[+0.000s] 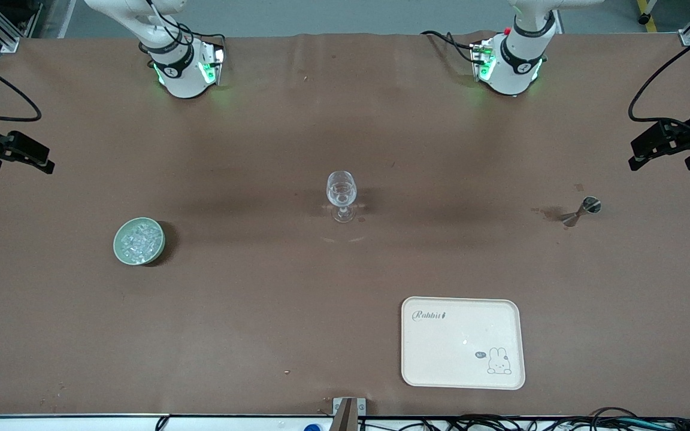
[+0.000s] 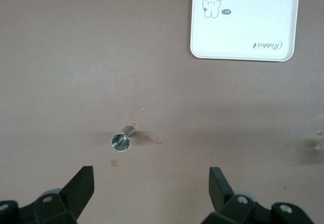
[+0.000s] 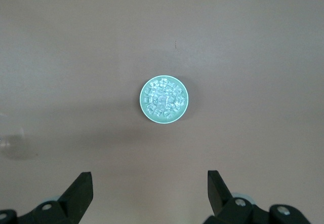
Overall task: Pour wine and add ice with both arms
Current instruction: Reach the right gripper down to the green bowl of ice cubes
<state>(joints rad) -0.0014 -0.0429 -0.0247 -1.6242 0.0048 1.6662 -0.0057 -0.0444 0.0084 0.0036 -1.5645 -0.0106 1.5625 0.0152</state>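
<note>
Waiting at either end of the table [image 1: 345,120], both arms hang high with nothing held. Right tool [image 3: 147,193] has its fingers spread apart over bare table, the green bowl [image 1: 139,241] of ice [image 1: 139,239] lying at that arm's end, so the right arm is the nearer one for the ice. Left tool [image 2: 152,191], fingers likewise apart, hangs by the small steel measuring cup [image 1: 584,208], which stands upright at the left arm's end. Stemmed glass [image 1: 341,196] stands upright midway between bowl and cup. White tray [image 1: 462,342] sits nearer the front camera, unused.
</note>
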